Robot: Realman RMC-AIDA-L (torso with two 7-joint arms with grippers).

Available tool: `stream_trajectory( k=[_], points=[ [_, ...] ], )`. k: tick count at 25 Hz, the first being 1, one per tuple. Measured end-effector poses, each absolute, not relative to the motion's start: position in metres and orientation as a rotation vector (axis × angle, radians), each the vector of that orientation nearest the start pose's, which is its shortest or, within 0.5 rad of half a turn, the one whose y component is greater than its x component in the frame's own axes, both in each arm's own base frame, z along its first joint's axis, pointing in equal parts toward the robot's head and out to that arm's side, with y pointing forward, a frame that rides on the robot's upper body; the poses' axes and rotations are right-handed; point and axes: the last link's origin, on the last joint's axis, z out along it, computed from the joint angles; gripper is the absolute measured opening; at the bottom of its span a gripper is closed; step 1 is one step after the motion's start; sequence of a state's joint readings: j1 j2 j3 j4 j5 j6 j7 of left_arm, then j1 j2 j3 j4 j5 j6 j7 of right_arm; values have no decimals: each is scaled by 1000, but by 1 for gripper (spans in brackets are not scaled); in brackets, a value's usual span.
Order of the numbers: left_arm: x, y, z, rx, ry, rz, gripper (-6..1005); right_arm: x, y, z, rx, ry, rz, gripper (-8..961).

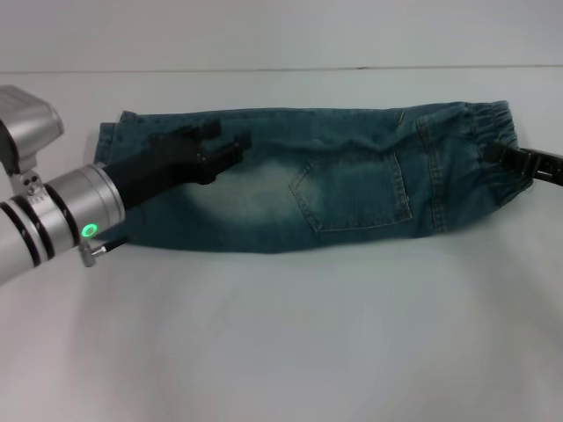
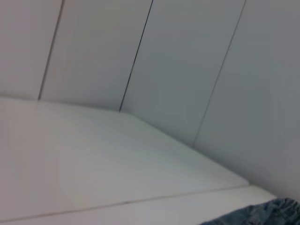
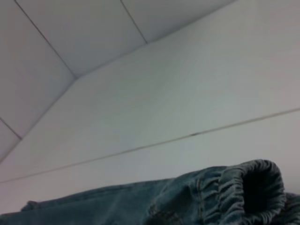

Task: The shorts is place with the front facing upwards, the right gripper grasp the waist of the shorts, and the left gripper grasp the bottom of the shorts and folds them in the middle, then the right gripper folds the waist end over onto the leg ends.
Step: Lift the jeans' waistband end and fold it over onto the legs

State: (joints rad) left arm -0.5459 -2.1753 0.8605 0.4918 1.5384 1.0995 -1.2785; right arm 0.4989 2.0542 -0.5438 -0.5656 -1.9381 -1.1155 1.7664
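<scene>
The blue denim shorts (image 1: 343, 180) lie flat across the white table, folded lengthwise, with a back pocket facing up. The elastic waist (image 1: 488, 123) is at the right and the leg ends (image 1: 114, 141) at the left. My left gripper (image 1: 226, 141) hovers over the leg half, open and holding nothing. My right gripper (image 1: 494, 156) sits at the waist's edge, touching the waistband. The right wrist view shows the gathered waistband (image 3: 253, 187) close up. In the left wrist view only a corner of the denim (image 2: 262, 214) shows.
The white table (image 1: 281, 334) extends wide in front of the shorts and behind them up to the white wall panels (image 2: 178, 61). The silver left arm (image 1: 53, 220) reaches in from the left edge.
</scene>
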Motion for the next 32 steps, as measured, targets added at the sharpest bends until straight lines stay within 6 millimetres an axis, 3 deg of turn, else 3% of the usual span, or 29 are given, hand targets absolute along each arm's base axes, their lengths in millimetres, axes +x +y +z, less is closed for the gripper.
stream_trajectory(
  k=[5,12,16,20,26,32],
  points=[
    [-246,361,-75,-2216,-747,-922,555,325,356,42,-2040,1301,761,104],
    [-233,354,-116,-2179,-584,-774,322,309,341,69,-2125,1235,815,93],
    [-230,353,-123,-2173,-566,-734,142,288,331,86,-2250,1137,855,92],
    [-226,348,-130,-2206,-563,-734,79,260,329,107,-2332,1052,903,92],
    [-220,333,-144,-2287,-571,-736,1,206,350,128,-2436,918,864,93],
    [-215,320,-152,-2328,-583,-774,1,144,388,115,-2570,784,776,92]
  ],
)
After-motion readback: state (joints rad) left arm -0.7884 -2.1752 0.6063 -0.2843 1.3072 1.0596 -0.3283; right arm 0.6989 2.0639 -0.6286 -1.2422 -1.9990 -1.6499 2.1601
